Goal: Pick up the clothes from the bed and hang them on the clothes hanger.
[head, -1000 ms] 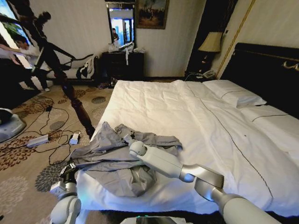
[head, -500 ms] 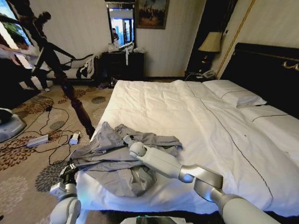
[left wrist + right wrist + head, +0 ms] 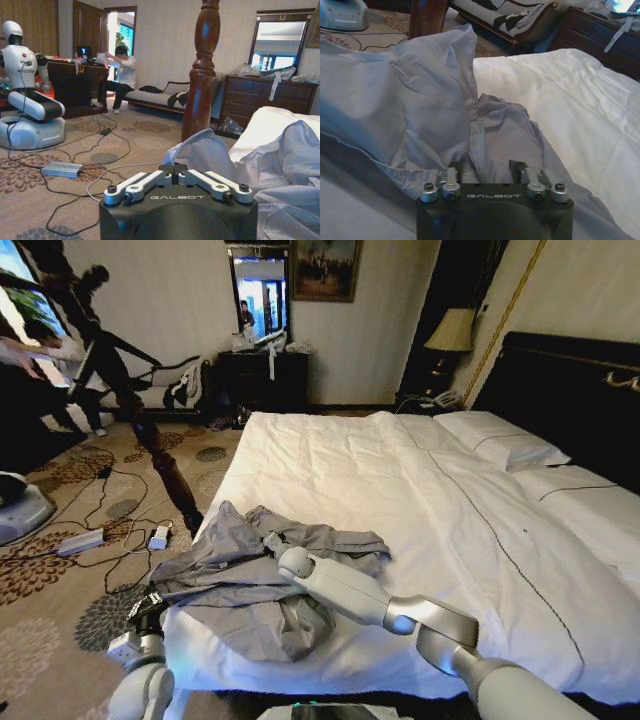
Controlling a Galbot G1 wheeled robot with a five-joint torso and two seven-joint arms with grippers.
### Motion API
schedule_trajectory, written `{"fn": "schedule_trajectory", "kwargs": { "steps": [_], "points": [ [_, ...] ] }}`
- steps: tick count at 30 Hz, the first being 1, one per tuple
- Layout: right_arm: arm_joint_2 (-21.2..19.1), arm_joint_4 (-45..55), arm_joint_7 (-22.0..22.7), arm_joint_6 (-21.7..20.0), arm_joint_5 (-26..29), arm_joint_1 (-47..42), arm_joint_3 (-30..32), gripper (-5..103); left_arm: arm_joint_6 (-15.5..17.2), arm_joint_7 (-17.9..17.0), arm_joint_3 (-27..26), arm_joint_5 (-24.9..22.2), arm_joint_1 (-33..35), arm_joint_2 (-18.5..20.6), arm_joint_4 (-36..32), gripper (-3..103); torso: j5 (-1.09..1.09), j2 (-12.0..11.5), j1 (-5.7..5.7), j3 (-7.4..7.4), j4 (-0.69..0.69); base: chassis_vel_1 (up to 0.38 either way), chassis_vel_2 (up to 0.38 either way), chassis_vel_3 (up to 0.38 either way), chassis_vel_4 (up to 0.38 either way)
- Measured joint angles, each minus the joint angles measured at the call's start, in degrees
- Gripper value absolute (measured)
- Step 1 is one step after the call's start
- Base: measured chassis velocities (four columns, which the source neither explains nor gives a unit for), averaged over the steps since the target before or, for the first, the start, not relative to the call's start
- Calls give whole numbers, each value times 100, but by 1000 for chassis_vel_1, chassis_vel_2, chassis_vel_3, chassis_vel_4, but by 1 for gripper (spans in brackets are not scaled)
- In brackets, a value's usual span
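The right pincer (image 3: 490, 172), its jaws half open over a fold of the shirt (image 3: 255, 580) near the bed's (image 3: 400, 480) foot corner, has crept slightly nearer the robot; gripping appears imminent. Left pincer (image 3: 177, 177), pressed together, waits beside the bed.

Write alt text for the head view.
The right gripper reaches into a crumpled grey-blue shirt at the near corner of a white bed. The left gripper waits low beside the bed's edge.

One shirt (image 3: 262, 580), one bed (image 3: 420, 510), two pillows (image 3: 500, 445), one lamp (image 3: 452, 332), two grippers (image 3: 492, 170)
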Motion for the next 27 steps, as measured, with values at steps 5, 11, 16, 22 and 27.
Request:
{"fn": "schedule_trajectory", "kwargs": {
  "steps": [5, 11, 16, 22, 27],
  "points": [
    [10, -85, -88, 88, -101, -5, 4, 70, 0, -2, 1, 0, -13, 3, 33, 0, 0, 0, 0, 0, 0, 0, 0, 0, 0],
    [56, -228, -309, 270, -209, 0, 11, 71, 0, -5, 6, 0, -28, 8, 45, 0, 0, 0, 0, 0, 0, 0, 0, 0, 0],
    [128, -419, -545, 583, -290, 21, 33, 49, 0, -7, 8, -3, -37, 25, 52, 0, 0, 0, 0, 0, 0, 0, 0, 0, 0],
    [176, -516, -670, 724, -258, 56, 65, 28, -3, -8, 6, -8, -42, 38, 66, 0, 0, 0, 0, 0, 0, 0, 0, 0, 0],
    [188, -590, -713, 724, -247, 71, 93, 12, -3, -11, 5, -12, -61, 43, 71, 0, 0, 0, 0, 0, 0, 0, 0, 0, 0]
  ]
}}
